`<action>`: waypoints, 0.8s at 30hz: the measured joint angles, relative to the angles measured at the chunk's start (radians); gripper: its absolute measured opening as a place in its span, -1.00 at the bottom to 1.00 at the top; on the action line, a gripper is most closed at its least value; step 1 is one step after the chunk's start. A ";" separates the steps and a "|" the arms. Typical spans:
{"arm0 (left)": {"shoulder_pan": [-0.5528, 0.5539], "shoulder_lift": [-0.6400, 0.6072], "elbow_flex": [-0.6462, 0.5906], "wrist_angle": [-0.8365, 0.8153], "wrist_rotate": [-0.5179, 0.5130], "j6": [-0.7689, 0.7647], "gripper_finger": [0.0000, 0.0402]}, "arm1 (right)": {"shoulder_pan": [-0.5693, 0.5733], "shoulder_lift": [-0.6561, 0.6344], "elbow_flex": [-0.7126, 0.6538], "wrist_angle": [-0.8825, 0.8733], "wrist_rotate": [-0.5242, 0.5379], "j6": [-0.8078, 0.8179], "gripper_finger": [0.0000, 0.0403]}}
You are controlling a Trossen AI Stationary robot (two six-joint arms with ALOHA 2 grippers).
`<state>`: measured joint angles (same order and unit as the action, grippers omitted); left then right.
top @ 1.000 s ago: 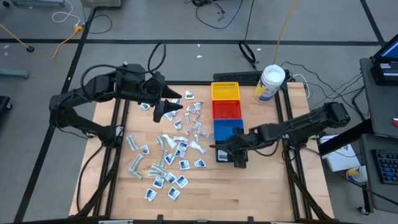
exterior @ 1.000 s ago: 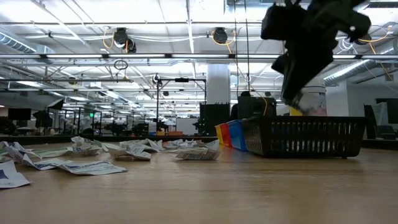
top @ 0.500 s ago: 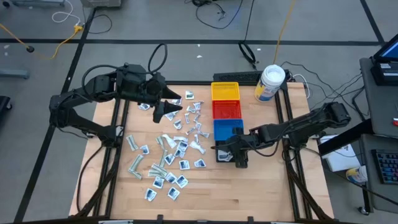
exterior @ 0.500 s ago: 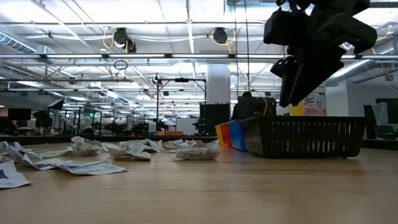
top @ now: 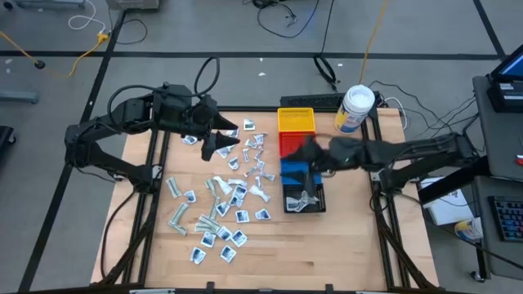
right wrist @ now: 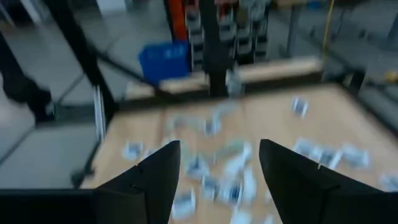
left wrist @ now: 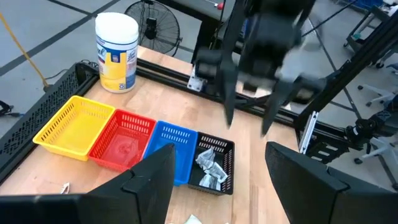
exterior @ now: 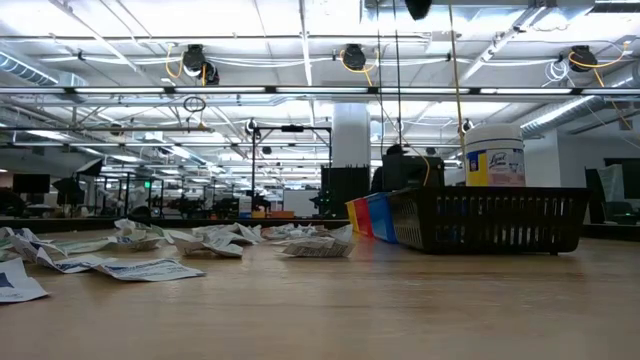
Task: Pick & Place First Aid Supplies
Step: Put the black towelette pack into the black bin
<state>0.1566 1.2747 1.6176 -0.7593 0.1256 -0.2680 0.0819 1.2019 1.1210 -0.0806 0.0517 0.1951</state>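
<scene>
Lying scattered across the near-left and middle of the wooden table [top: 343, 245]: first aid supplies [top: 214, 214], small white squares with blue marks, pale green wrappers and silver sachets, stretching from the near edge out toward the far-left corner. Showing in the low view as a crumpled band of packets along the left, with bare wood nearer than them.

Sitting right of the pile, nearest of a row of four: a black bin [top: 303, 198] holding a few crumpled silver and white packets [left wrist: 210, 167]. Lining up behind it, touching side to side and running away: a blue bin [top: 296, 171], a red bin [top: 288, 144], a yellow bin [top: 296, 121].

Hovering above the blue and red bins, blurred, reaching in from the right: the right gripper [top: 306, 153], fingers spread apart and holding nothing, partly covering those two bins from above. Facing the scattered packets in its own wrist view.

Hanging over the far-left part of the pile: the left gripper [top: 217, 144], fingers parted and empty, hiding the packets directly beneath it.

Standing farthest, on the table near its far-right corner: a white jar with a yellow label [top: 355, 109].
</scene>
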 joint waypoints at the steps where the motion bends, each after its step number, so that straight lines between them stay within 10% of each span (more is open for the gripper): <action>1: 0.000 0.000 0.000 0.000 -0.005 0.000 0.27 | -0.010 0.000 0.031 0.002 0.000 -0.011 0.07; 12: 0.098 0.017 0.000 -0.145 -0.171 -0.343 0.27 | -0.048 0.000 0.138 -0.007 0.000 -0.103 0.08; 24: 0.344 0.139 -0.001 -0.635 -0.041 -0.660 0.27 | -0.049 0.003 0.138 0.002 -0.003 -0.137 0.08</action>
<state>0.5004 1.4141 1.6169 -1.3941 0.0846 -0.9284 0.0334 1.2049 1.2594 -0.0784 0.0483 0.0586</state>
